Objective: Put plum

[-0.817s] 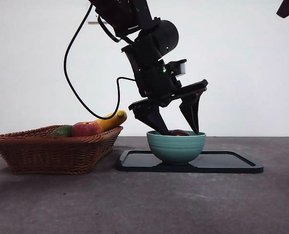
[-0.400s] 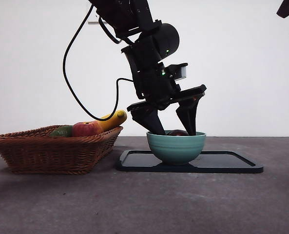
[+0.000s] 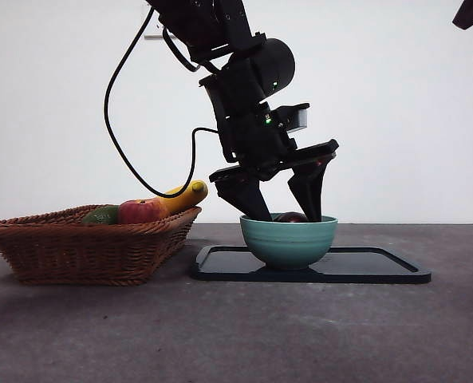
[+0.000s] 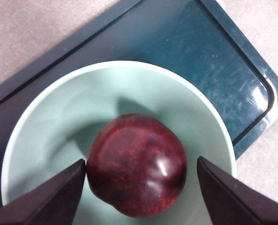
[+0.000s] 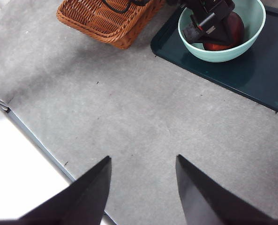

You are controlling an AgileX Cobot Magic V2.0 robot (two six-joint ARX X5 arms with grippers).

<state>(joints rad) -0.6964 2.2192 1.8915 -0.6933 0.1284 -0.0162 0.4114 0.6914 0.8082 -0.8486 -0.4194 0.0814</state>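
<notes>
Plum [image 4: 137,171] lies in the mint-green bowl [image 4: 49,122], resting on the bowl's floor, glossy dark maroon. In the left wrist view it sits between the two black fingers of the left gripper [image 4: 141,180]: one finger [image 4: 49,197] is at or just touching the plum's side, the other finger [image 4: 232,192] stands clear of it with bowl surface showing between. Fingers spread wide, wider than the fruit; nothing gripped.

Front view: left gripper [image 3: 282,214] comes down from above, both fingertips dipping behind the bowl's [image 3: 288,241] rim. Only the top of the plum [image 3: 292,217] shows over the rim, between the tips.

Bowl stands on a dark tray [image 3: 380,267], toward the tray's end nearest the basket. Bowl holds the plum only.

Wicker basket [image 3: 76,247] sits on the table [image 3: 236,335] just beside the tray, apart from it. In it: a red apple [image 3: 140,211], a green fruit [image 3: 102,215], a banana [image 3: 184,196] leaning over the rim on the bowl's side.

Right gripper [image 5: 141,187] hangs high over bare table, well apart from tray and basket, fingers parted and holding nothing. Its view also catches the bowl [image 5: 223,51] with the plum [image 5: 230,28] partly hidden by the left arm.
</notes>
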